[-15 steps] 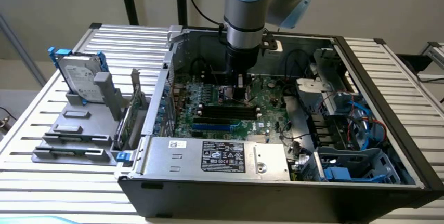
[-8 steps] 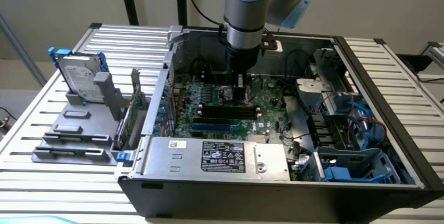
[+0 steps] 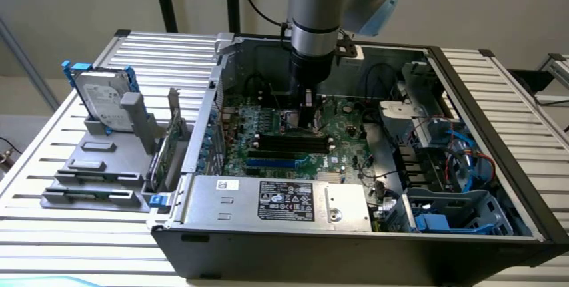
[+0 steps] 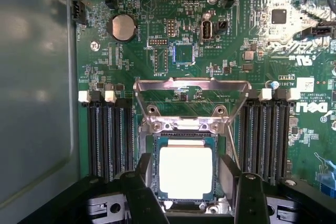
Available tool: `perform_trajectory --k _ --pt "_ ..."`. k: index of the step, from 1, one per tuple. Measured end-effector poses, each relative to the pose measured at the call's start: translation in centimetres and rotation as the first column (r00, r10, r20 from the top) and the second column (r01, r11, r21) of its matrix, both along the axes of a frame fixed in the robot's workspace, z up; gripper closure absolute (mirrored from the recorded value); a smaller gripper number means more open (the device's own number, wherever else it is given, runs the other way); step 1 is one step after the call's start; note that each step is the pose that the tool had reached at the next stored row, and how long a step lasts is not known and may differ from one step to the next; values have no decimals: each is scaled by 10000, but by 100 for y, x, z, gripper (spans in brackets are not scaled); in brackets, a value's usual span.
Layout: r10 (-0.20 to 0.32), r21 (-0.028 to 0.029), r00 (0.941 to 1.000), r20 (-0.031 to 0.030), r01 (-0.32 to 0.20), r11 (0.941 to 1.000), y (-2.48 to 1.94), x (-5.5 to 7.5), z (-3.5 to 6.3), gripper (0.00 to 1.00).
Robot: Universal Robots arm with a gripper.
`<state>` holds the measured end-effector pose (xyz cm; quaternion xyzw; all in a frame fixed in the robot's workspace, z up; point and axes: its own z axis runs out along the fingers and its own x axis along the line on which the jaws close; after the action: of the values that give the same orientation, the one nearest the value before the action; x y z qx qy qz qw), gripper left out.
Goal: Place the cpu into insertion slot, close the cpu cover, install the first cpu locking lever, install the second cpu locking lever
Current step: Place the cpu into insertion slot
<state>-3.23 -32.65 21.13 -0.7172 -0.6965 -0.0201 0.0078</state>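
The cpu (image 4: 185, 172), silver top face up, lies flat in the insertion slot (image 4: 185, 139), a black socket on the green motherboard (image 4: 136, 72). The cpu cover (image 4: 191, 84), a silver frame, stands swung up and open on its hinge beyond the slot. My gripper (image 4: 186, 165) is open, and its black fingers (image 4: 143, 179) flank the chip on two sides, low and close to the socket rim. In the exterior view the gripper (image 3: 308, 115) reaches straight down into the open computer case (image 3: 356, 247), over the middle of the board.
Black memory slots (image 4: 109, 140) run on both sides of the socket. A coin battery (image 4: 122, 27) and cable plugs sit further along the board. A power supply (image 3: 276, 200), a drive cage with blue cables (image 3: 449, 167) and a hard drive (image 3: 102, 97) on a grey stand surround the work area.
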Motion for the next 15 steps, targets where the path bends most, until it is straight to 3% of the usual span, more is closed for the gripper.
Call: perform_trajectory --k 2,3,4,6,7,11,15 --pt "1 -2 10000 -1 -1 10000 -1 -16 41 40" --pt "1 -1 10000 -1 -1 10000 -1 -30 58 46" --pt "0 0 10000 0 0 10000 -2 -50 73 46" --pt "0 0 10000 0 0 10000 -5 -100 101 58" --pt "1 0 10000 -1 -1 10000 -6 -131 113 58" --pt "0 0 10000 -1 0 10000 -18 -303 155 82" --pt "0 0 10000 -1 0 10000 -32 -474 189 89"
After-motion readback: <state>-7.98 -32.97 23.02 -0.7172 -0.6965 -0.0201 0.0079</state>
